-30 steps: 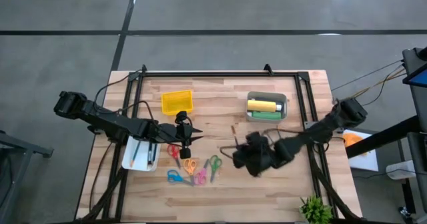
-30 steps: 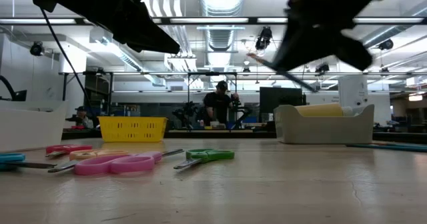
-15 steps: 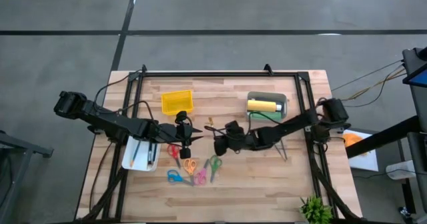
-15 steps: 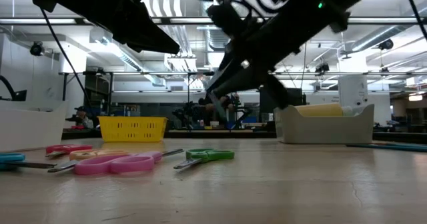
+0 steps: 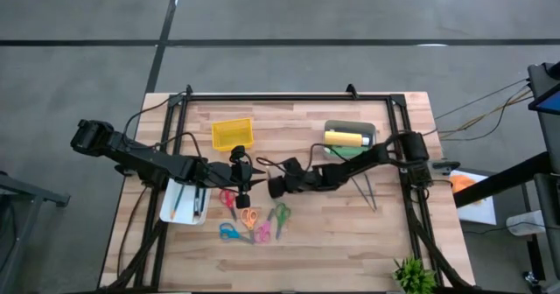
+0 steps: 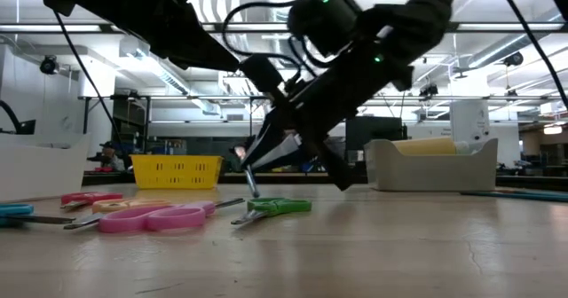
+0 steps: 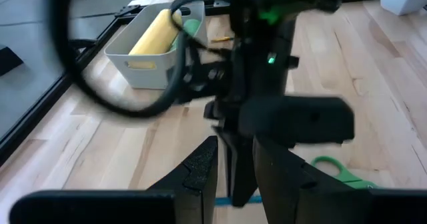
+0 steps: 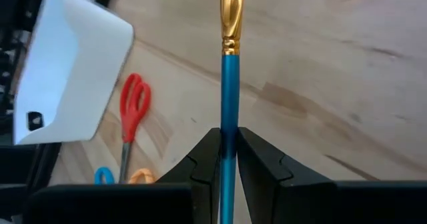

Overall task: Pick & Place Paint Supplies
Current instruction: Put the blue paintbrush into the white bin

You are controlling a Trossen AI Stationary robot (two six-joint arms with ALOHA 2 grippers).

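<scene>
While the left gripper [image 5: 242, 192] hangs over the table [image 5: 350, 250] just right of the white tray [image 5: 181, 208], our right gripper [image 5: 273, 188] sits mid-table, reaching toward it. We see its fingers [image 8: 205, 159] clamped on a teal-shafted paintbrush [image 8: 229, 84] with a gold ferrule; the shaft runs out straight between the jaws. From table height, the brush [image 6: 251, 182] slants down out of the gripper, its tip just above the green scissors [image 6: 275, 207] and apart from the wood.

Left gripper: the jaws stand apart with nothing between them, as its wrist camera shows, looking straight at the right arm's wrist.

Other supplies: a yellow paint bottle [image 5: 345, 138] and something green lie in the grey bin [image 5: 351, 126] at the table's back right. We see thin sticks in the white tray, one of them orange. Two other thin sticks lie on the wood in front of the right arm's forearm.

Clutter: red scissors [image 8: 129, 111] near the tray, plus orange, pink and blue pairs close by; a yellow basket [image 5: 232, 134] stands behind them.
</scene>
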